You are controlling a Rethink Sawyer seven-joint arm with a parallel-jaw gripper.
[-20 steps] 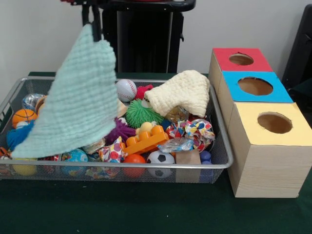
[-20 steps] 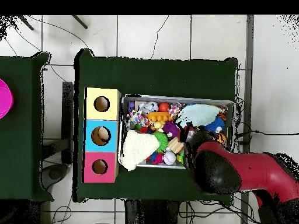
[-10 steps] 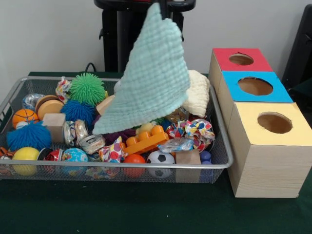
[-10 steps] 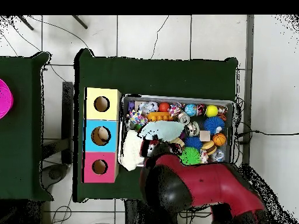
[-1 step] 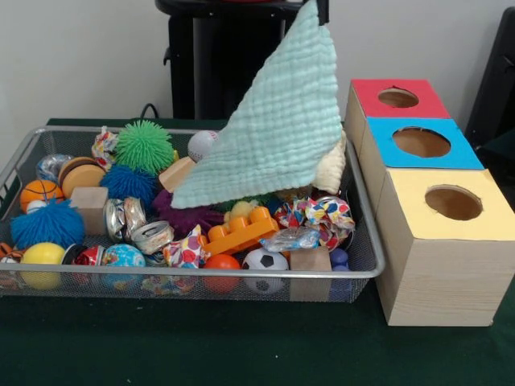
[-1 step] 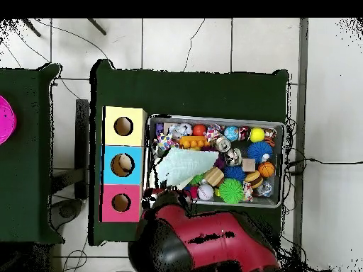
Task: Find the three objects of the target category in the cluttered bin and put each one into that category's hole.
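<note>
Above the bin's (image 5: pixel 366 269) box-side end, jaws (image 5: pixel 322 10) pinch the mint cloth (image 5: pixel 269 133) by one corner, its hem over the toys. Risk: thin corner grip slips, or trailing hem snags the rim, missing the box-side end.

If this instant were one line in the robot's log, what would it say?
gripper: shut on cloth | cloth: hanging over bin, near boxes | red box, blue box, yellow box: no cloth in holes
</note>
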